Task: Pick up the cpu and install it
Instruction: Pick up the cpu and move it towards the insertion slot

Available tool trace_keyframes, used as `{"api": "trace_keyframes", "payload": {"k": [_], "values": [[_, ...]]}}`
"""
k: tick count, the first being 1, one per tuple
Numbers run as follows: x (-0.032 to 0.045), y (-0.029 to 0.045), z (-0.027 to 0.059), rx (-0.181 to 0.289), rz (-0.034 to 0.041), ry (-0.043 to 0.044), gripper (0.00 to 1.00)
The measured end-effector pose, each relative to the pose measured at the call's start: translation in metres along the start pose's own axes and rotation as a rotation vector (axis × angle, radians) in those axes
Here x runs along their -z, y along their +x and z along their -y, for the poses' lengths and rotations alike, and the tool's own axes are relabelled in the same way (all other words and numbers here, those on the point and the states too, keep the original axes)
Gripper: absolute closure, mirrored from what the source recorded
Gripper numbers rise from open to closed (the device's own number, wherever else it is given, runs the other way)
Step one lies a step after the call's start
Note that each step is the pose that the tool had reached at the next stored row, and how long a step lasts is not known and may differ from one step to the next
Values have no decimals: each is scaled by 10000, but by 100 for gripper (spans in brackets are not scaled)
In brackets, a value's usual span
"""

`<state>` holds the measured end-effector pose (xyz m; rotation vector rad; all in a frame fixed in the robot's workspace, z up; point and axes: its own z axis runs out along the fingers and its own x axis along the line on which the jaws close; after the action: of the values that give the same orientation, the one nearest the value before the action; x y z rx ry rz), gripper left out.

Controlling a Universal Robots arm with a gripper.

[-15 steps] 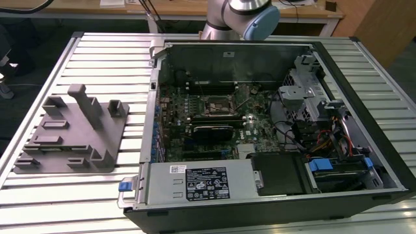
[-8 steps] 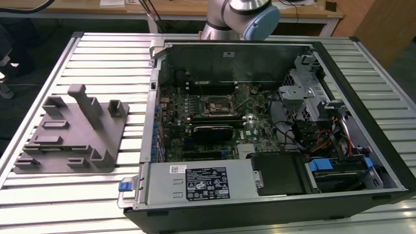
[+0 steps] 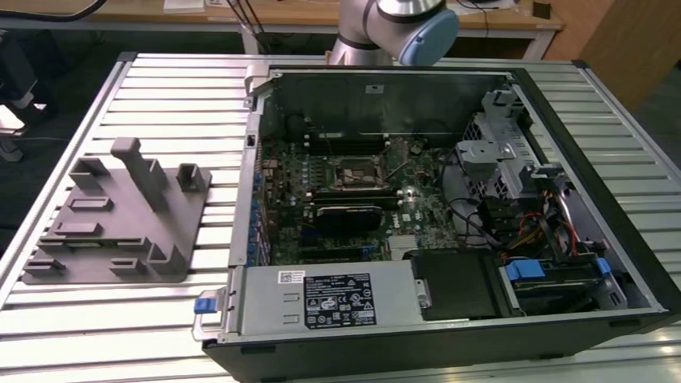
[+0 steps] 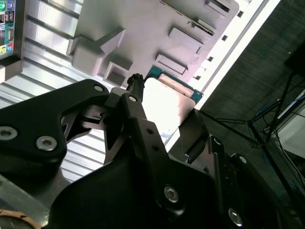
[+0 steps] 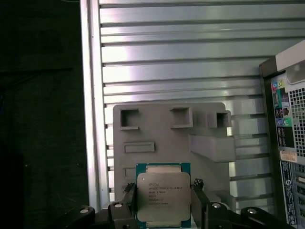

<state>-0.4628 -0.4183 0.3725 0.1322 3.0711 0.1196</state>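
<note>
Slatted table, grey fixture beneath; hand closed on cpu edges, cpu held above fixture

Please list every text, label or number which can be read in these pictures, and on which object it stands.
None can be read with certainty.
The cpu lid, first wrist view: printed lines, too small.
The black label on the power supply, exterior view: too small.
The white sticker beside it: too small.
The orange sticker on the computer case, first wrist view: blurred.
</note>
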Motion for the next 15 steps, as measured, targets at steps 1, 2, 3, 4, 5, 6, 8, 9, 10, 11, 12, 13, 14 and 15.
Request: {"api": "trace_keyframes", "payload": {"k": [1,2,3,4,5,6,8,9,10,11,12,13,14,15], "values": [[-2,-22,-2,0,1,0,46],[-4,-44,-4,0,1,-1,46],[-5,-69,-5,1,1,-1,46],[-7,-95,-8,1,1,-1,46],[-9,-124,-10,1,1,-1,46],[-10,-149,-12,0,0,0,46],[-14,-199,-16,1,0,0,46],[-16,-223,-18,1,1,-1,46],[-17,-245,-20,1,1,-1,46],[-18,-268,-22,1,0,0,46],[-20,-289,-24,0,1,-1,46],[-22,-312,-26,1,1,-1,46],[-23,-336,-28,0,0,-1,46],[-26,-362,-30,1,0,-1,46]]}}
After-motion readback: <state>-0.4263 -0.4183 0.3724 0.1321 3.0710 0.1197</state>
